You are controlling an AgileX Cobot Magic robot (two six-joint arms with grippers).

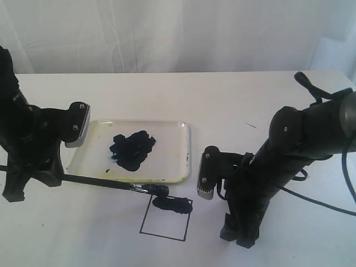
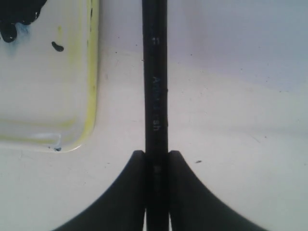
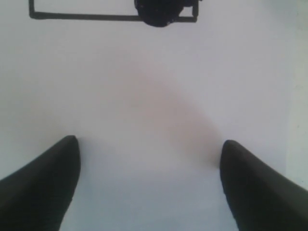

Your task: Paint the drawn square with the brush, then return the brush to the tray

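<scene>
The drawn square (image 1: 162, 221) lies on the white table in front of the tray (image 1: 173, 146), with a black daub (image 1: 173, 204) along its upper edge. My left gripper (image 1: 54, 176) is shut on the handle of the brush (image 1: 100, 182). The brush lies low and nearly level, and its silver ferrule and tip (image 1: 160, 190) reach the square's top left corner. In the left wrist view the handle (image 2: 155, 86) runs straight out from the gripper (image 2: 156, 163), beside the tray's corner (image 2: 91, 96). My right gripper (image 3: 149, 149) hangs open over bare table, short of the square (image 3: 96, 16).
A black paint blot (image 1: 133, 149) fills the tray's middle, with yellow stains along its rim. The right arm (image 1: 261, 183) stands just right of the square. A white curtain closes off the back of the table.
</scene>
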